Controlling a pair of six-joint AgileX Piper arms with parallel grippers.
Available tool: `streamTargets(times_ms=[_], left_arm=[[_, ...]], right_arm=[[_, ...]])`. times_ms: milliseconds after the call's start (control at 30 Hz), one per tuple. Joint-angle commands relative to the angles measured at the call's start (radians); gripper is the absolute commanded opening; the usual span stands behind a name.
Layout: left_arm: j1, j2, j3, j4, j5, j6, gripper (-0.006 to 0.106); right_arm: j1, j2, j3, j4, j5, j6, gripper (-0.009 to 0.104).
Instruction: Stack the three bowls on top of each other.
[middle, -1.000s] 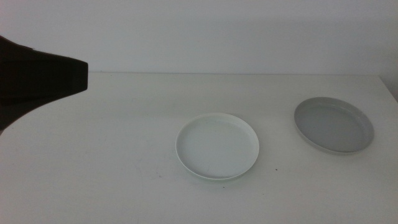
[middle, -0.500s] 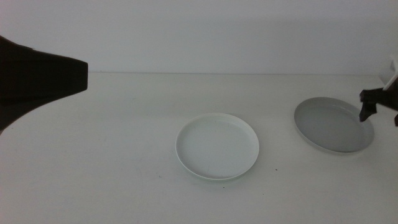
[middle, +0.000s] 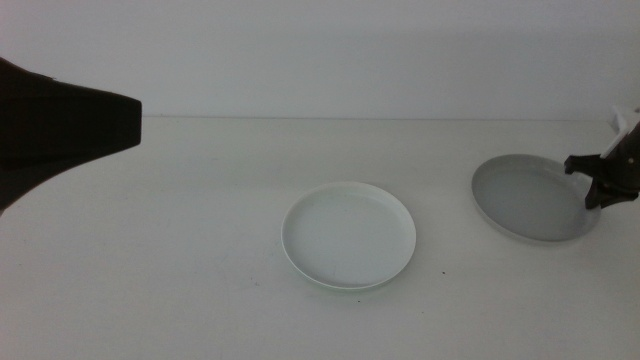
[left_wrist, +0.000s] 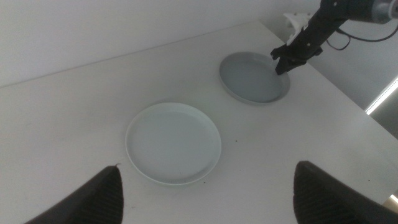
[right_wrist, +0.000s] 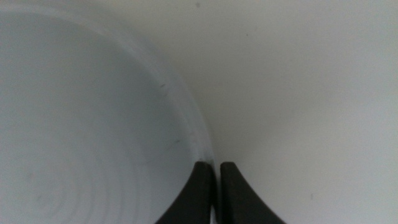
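A grey bowl (middle: 530, 198) lies at the right of the table. My right gripper (middle: 598, 182) is at its right rim. In the right wrist view the jaws (right_wrist: 216, 186) are closed with the grey bowl's rim (right_wrist: 186, 118) running in between them. A pale bowl (middle: 349, 235) lies at the table's middle, white inside with a faint green tinge at its edge. I cannot tell whether it is one bowl or two nested. No third bowl shows apart from it. My left gripper (left_wrist: 208, 167) is open and empty, high above the pale bowl (left_wrist: 173, 142).
The left arm shows as a dark shape (middle: 60, 130) at the upper left of the middle view. The white table (middle: 180, 260) ends at a pale wall at the back. Its right edge runs close beside the grey bowl (left_wrist: 255, 78).
The right gripper came into view from the right and moved onto the grey bowl's right rim. The left arm and the pale bowl have not moved.
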Motion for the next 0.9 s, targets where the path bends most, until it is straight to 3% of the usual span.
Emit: streamTargets(times_ms=[0,233,500,667,867], left_arm=[[-0.001,-0.004,0.004,-0.002,-0.008,-0.009,0.094],[-0.001,-0.004,0.004,-0.002,-0.008,-0.009,0.094],[-0.001,-0.004,0.004,-0.002,-0.008,-0.009,0.094],[-0.001,-0.004,0.004,-0.002,-0.010,-0.009,0.094],[-0.001,-0.004,0.004,-0.002,-0.010,-0.009,0.094]], right_arm=[[-0.009,-0.049,-0.016,-0.002,0.024,-0.006,-0.002],[0.075,-0.278,-0.047,0.168,0.074,-0.006,-0.002],[0.317,-0.324,-0.029,0.190,0.147,0.031,-0.002],[0.469,-0.299,0.034,0.197,0.094,0.032,-0.002],[0.551,-0.257,0.083,0.202,0.028,0.060,-0.002]])
